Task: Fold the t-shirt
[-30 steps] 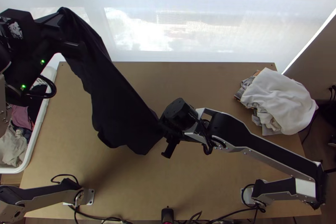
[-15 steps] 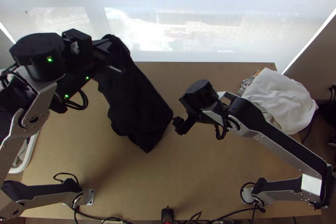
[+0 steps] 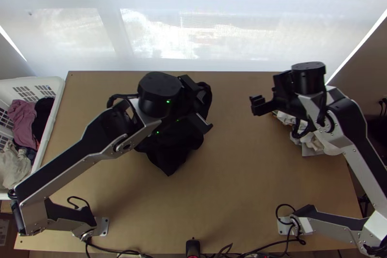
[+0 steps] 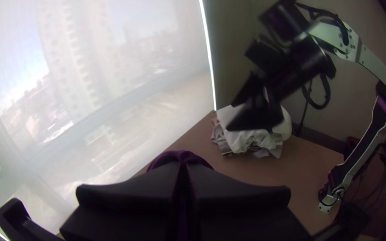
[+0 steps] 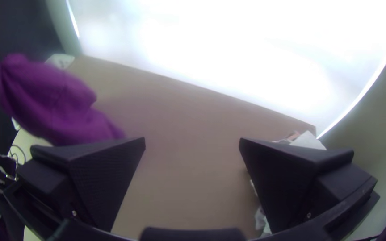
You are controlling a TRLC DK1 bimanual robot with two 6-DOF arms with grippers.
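Top view: left arm [image 3: 77,161] and left gripper [image 3: 205,106] mask much of the shirt [image 3: 171,154], its folds lost in black, sleeves and hem perhaps bunched together, hard to be sure; right arm [image 3: 360,161] overlies part of the cloth pile [image 3: 314,147] and runs off the right edge, basket [image 3: 50,127] cut by the left. Left wrist view: right gripper [image 3: 258,104] blurred. Right wrist view: shirt smeared, its held end sunk in shadow near the edge, pile mostly behind a finger [image 5: 287,183].
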